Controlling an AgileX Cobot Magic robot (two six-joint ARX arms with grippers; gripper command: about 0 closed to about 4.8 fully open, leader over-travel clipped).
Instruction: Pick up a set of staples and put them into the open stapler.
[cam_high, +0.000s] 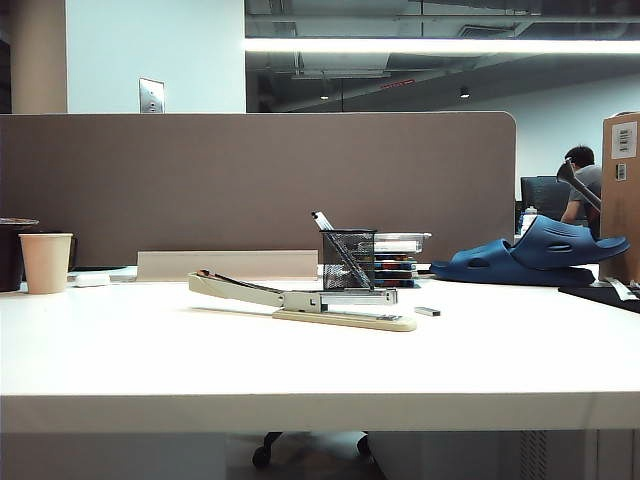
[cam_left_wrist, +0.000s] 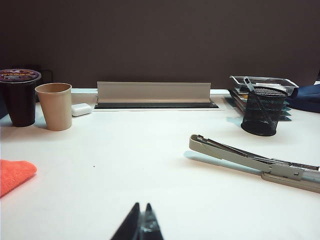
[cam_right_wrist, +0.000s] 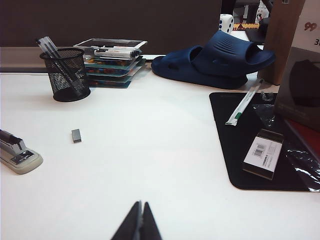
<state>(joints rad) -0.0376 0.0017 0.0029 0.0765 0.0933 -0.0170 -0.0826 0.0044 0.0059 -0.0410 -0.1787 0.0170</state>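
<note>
While both arms wait raised at the near edge of the table, nothing of the task is begun yet, and the scene reads like this:

Table (cam_high: 120, 350): a wide white top; it carries everything, with a lot of bare surface in front, probably so the arms have free room to work.

Stapler (cam_high: 300, 298): it lies across the middle, the long cream arm lifted off the slim base, so the grey magazine is exposed for loading from above (the opening itself is hard to judge from these views).

Blue slippers (cam_right_wrist: 215, 60): stacked at the back right, well apart from the work.

Black mesh pen cup (cam_high: 348, 260): it stands upright just behind the stapler head, beside a pile of flat trays; a reaching arm should keep away from it.

Paper cup (cam_left_wrist: 54, 106): far left at the back, next to a dark cup with a lid.

Left gripper (cam_left_wrist: 141, 226): the fingertips are pressed together, holding nothing, high over bare table and well apart from the stapler.

Right gripper (cam_right_wrist: 139, 222): also fully closed and empty, near the front edge; I judge it must open before any pick.

Set of staples (cam_right_wrist: 76, 135): a small grey bar flat on the table, alone, near the stapler head on its right side, not touching it; this is closer to the right arm.
</note>
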